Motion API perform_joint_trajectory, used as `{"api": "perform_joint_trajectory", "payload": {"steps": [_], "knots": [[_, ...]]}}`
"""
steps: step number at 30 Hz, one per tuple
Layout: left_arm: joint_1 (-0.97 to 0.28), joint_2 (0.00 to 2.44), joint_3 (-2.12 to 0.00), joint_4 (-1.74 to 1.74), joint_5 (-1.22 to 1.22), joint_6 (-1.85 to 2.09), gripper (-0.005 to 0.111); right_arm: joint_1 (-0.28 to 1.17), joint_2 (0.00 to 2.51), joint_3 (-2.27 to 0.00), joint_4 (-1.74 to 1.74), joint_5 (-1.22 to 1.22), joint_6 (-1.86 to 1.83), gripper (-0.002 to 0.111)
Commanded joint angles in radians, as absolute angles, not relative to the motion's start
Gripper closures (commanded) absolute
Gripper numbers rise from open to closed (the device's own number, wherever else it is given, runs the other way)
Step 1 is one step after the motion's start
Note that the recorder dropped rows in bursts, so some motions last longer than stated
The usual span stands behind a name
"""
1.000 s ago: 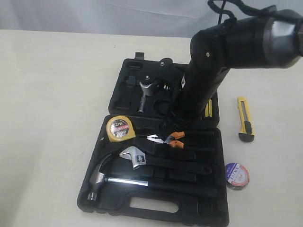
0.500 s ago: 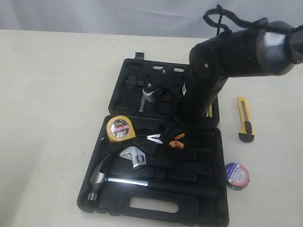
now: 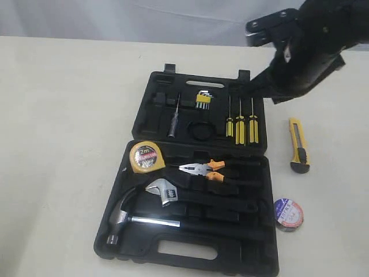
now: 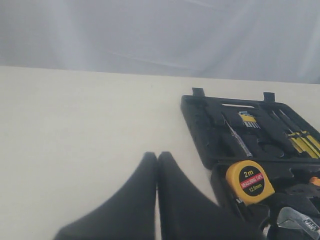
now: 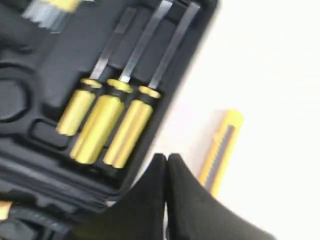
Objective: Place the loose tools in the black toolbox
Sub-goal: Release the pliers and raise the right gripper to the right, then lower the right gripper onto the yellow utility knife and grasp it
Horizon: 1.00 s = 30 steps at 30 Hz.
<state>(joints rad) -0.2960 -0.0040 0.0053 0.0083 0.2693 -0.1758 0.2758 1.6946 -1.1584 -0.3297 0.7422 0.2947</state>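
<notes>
The black toolbox (image 3: 242, 261) lies open on the table. In its lower half sit the yellow "2m" tape measure (image 3: 146, 157) and the orange-and-black pliers (image 3: 207, 171). The yellow-black utility knife (image 3: 298, 145) and the black tape roll (image 3: 288, 213) lie on the table to the right of the box. My right arm (image 3: 305, 52) hangs high over the box's far right corner. Its gripper (image 5: 166, 159) is shut and empty, above the strip between the box edge and the knife (image 5: 220, 150). My left gripper (image 4: 158, 156) is shut and empty, left of the box and the tape measure (image 4: 249, 181).
A steel hammer (image 3: 124, 216) and an adjustable wrench (image 3: 164, 190) rest in the lower half of the box. Three yellow-handled screwdrivers (image 3: 241, 128) and a set of hex keys (image 3: 203, 99) sit in the lid. Bare table lies left of the box.
My right arm has risen from the pliers and swung up and to the right. The pliers stay behind in the box, and the lid's tools have come into view.
</notes>
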Motion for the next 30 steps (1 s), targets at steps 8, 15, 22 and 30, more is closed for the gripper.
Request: {"api": "perform_joint_trajectory", "payload": {"steps": [8,15,22,30], "knots": [[-0.301,0.0,0.0,0.0,0.272,-0.175,0.107,0.049,1.698,-1.161,-0.132,0.71,0.198,0.067],[-0.301,0.0,0.0,0.0,0.272,-0.175,0.107,0.046,1.77,-1.161,-0.132,0.625,0.197,0.06],[-0.301,0.0,0.0,0.0,0.272,-0.175,0.107,0.045,1.89,-1.161,-0.132,0.523,0.2,0.06],[-0.301,0.0,0.0,0.0,0.272,-0.175,0.107,0.037,1.993,-1.161,-0.159,0.434,0.255,0.039]]}}
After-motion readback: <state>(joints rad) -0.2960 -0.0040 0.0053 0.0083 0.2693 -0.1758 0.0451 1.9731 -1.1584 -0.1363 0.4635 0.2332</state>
